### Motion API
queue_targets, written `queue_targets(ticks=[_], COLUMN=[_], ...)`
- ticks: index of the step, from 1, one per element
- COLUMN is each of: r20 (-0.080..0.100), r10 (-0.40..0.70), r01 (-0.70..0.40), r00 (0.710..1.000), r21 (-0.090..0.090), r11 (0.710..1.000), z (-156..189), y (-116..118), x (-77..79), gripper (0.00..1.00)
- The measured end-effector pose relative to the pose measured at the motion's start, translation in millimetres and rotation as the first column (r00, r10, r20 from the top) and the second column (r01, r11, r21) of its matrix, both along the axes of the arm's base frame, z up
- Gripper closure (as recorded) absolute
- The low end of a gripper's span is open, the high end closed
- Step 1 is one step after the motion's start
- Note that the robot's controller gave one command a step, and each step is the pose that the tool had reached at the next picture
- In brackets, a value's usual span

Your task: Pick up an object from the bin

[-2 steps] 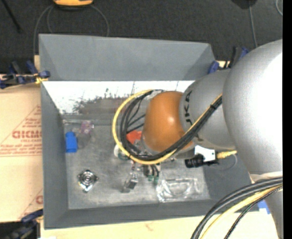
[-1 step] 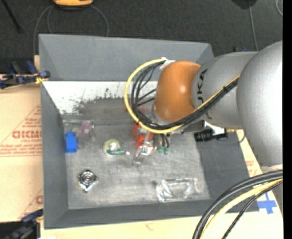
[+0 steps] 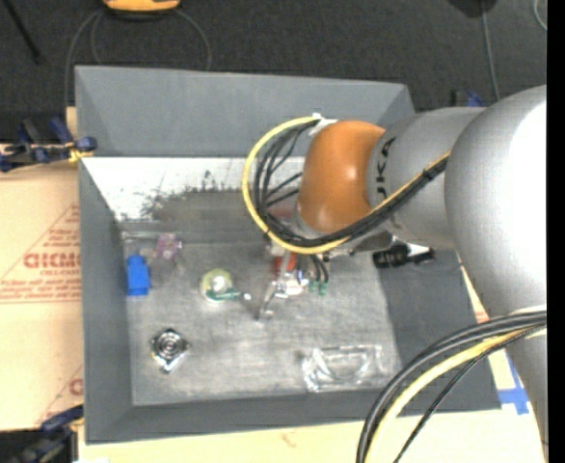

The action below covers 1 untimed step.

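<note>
The gripper (image 3: 275,295) hangs low over the floor of the grey metal bin (image 3: 254,114).
A pale green round ball with a teal band (image 3: 217,284) lies just beside it — grip state: cannot tell.

Tool (image 3: 264,306) low in grey bin (image 3: 244,360), near pale green ball (image 3: 216,283).

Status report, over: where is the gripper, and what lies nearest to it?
Gripper low over middle of bin. Nearest: pale ball with green ring, close beside it, apart. Blue block, metal piece farther off; nothing in the way.
</note>
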State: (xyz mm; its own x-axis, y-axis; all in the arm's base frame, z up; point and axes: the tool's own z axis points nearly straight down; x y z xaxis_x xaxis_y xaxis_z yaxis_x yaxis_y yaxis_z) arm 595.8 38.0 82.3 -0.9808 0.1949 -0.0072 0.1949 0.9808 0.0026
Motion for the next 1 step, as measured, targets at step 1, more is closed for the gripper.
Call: queue_targets(ticks=[1], r20=[0.0], r10=[0.172], r01=[-0.172], r00=[0.985], r21=[0.0], r11=[0.985], z=[5.4], y=[100.7], x=[34.0], gripper=[0.0])
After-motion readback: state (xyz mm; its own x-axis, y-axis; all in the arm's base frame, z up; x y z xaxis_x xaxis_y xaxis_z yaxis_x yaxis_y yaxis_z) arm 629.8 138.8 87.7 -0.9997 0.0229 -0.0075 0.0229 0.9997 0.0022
